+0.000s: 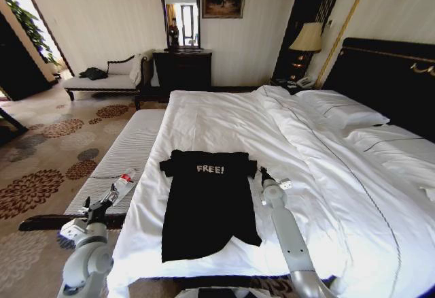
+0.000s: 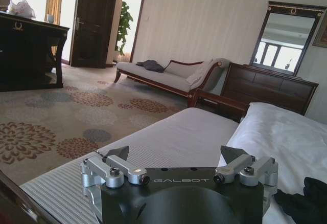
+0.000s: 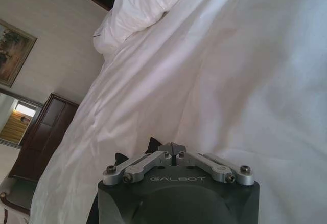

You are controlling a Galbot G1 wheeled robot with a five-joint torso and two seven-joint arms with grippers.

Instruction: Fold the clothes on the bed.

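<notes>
From the head camera, the black T-shirt (image 1: 207, 203) is lying flat near the foot of the bed (image 1: 326, 175), lettering up. The right gripper (image 1: 262, 173) is sitting at three o'clock of the shirt's sleeve, just beside it; the left gripper (image 1: 124, 182) is hanging at nine o'clock, above the striped bench (image 1: 126, 155).

In the left wrist camera, the left gripper (image 2: 176, 155) is standing wide, nothing between its fingers.

In the right wrist camera, the right gripper (image 3: 172, 147) is showing its fingers pressed together over the white sheet.
</notes>
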